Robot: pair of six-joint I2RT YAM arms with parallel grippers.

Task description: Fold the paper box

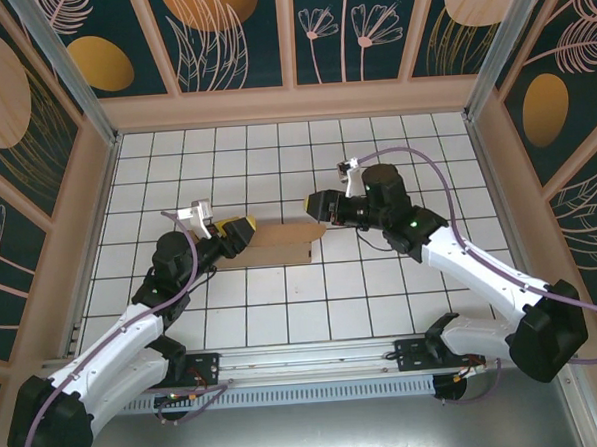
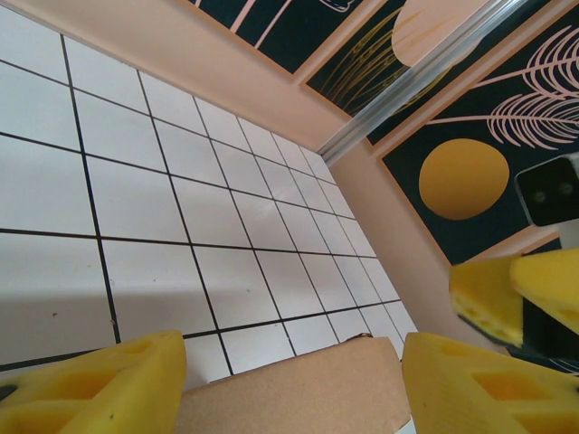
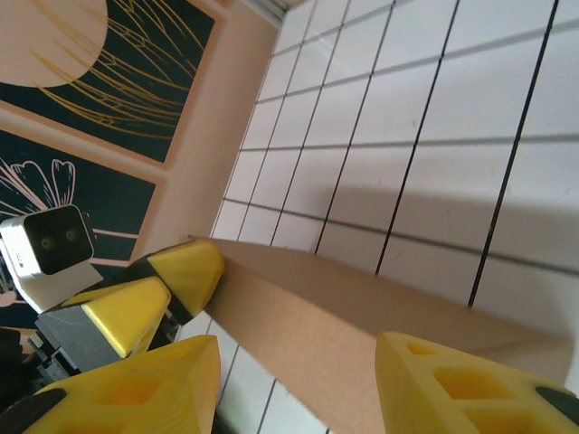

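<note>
Two grippers, one box. Left gripper (image 1: pixel 236 228): both yellow fingers (image 2: pixel 99 393) flank the near short end of the paper box (image 1: pixel 284 242), and in its own wrist view the cardboard fills the gap from pad to pad, touching on each side, so the jaws stand about half open and closed on the box. Right gripper (image 1: pixel 322 208): its two yellow fingers (image 3: pixel 452 389) are near the opposite end of the same box, jaws partly apart. One finger overlaps the cardboard edge. A sliver of white desk shows between the other finger and the box, so this gripper does not yet clamp it. Four yellow fingers counted in all, two per gripper. From the right wrist view the left gripper shows at the far end of the box, one pad against the cardboard, with one small white wrist camera (image 3: pixel 50 240) above it. The single paper box is plain brown, unprinted, in a compact folded shape and long between the two grippers. In the overhead view it appears roughly level across the middle of the desk (image 1: pixel 283 314), a little left of centre, its right end raised toward the right gripper. Whether its underside rests on the desk I cannot make out. The desk is white with a black grid. Two white arms reach inward from the near edge, one each side. Dark panelled walls (image 1: pixel 238 31) with pale plant drawings and orange discs stand on three sides.
</note>
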